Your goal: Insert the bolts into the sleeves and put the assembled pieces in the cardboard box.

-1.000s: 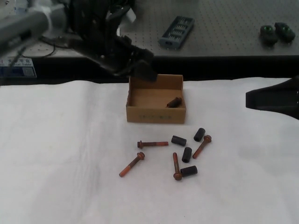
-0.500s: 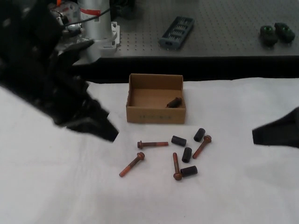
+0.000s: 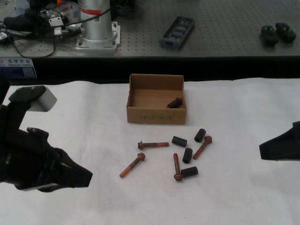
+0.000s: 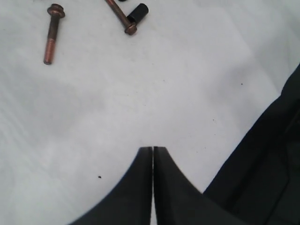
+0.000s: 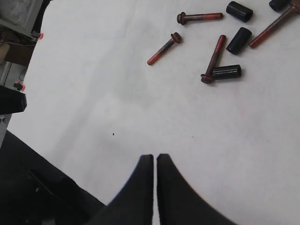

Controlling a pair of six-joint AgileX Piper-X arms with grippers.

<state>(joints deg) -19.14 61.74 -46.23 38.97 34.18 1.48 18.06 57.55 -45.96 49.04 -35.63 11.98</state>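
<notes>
Several orange-brown bolts (image 3: pixel 153 145) and several black sleeves (image 3: pixel 179 141) lie scattered on the white cloth in front of the cardboard box (image 3: pixel 156 115). One dark piece (image 3: pixel 174 102) lies inside the box at its right side. My left gripper (image 3: pixel 86 177) hangs well above the cloth at the front left, shut with nothing in it, well left of the nearest bolt (image 3: pixel 132 165). In the left wrist view the left gripper (image 4: pixel 153 149) has its fingers pressed together, with a bolt (image 4: pixel 51 33) far off. My right gripper (image 5: pixel 155 157) is shut and holds nothing, at the right edge (image 3: pixel 265 151), clear of the sleeves (image 5: pixel 226 72).
Behind the cloth runs a dark perforated bench with a blue-grey tray (image 3: pixel 177 31), a metal post base (image 3: pixel 96 28) and two dark green objects (image 3: pixel 279 33). Bare white cloth (image 3: pixel 93 117) spreads left and right of the parts.
The left arm has swung from over the box's back left corner to the front left. The right arm has dropped toward the front at the right edge.
</notes>
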